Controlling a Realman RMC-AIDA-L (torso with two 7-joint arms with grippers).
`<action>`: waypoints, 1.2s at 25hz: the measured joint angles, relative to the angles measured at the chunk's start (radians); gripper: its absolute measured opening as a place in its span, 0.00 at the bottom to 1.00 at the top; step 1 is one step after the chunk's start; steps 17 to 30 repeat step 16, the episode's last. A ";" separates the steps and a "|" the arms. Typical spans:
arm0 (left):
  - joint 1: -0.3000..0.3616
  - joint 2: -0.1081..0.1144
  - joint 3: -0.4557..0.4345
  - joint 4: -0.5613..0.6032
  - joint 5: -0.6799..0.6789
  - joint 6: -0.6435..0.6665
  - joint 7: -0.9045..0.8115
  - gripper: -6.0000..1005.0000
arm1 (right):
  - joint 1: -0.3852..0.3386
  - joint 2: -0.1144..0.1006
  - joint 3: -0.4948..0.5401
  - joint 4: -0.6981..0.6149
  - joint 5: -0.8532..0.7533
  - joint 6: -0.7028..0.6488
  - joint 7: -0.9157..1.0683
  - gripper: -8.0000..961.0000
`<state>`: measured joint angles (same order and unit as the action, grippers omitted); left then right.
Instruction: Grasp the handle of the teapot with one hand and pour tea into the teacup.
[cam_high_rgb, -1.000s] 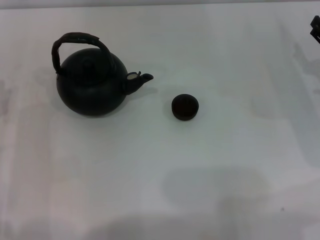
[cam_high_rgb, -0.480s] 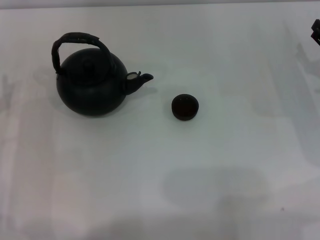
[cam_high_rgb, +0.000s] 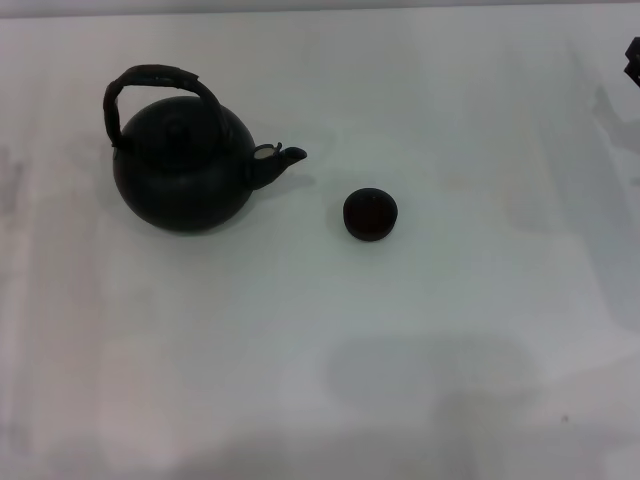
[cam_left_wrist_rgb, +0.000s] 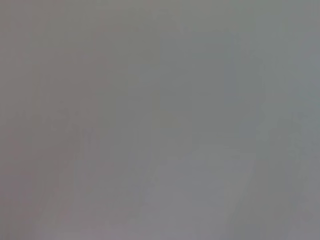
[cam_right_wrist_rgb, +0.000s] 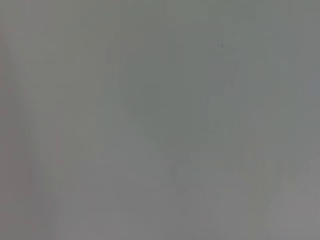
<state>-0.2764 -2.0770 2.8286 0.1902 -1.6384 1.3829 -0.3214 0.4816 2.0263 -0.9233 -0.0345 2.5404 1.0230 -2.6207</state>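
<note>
Nearest to us, bare white counter (cam_high_rgb: 300, 380), then the teacup (cam_high_rgb: 370, 214) sitting upright mid-counter, a bit to the right of the teapot (cam_high_rgb: 185, 165) and just past the tip of its spout, not touching it. Farther back and to the left we see the teapot standing upright with lid on, spout pointing right toward the teacup, and the handle (cam_high_rgb: 150, 80) arching over its top, nothing gripping it. At the far right edge we get only a dark sliver of the right pincer (cam_high_rgb: 632, 58), so we cannot tell whether it is apart or together; the left pincer is out of sight and both wrist views show only blank grey.
</note>
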 joint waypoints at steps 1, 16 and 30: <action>0.000 0.000 0.000 0.000 0.000 0.000 0.000 0.88 | 0.000 0.000 0.000 -0.001 0.000 0.000 0.000 0.91; 0.000 -0.002 0.000 0.001 0.000 -0.001 -0.001 0.88 | -0.002 -0.001 0.000 -0.004 0.000 0.000 0.001 0.91; 0.000 -0.002 0.000 0.001 0.000 -0.001 -0.001 0.88 | -0.002 -0.001 0.000 -0.004 0.000 0.000 0.001 0.91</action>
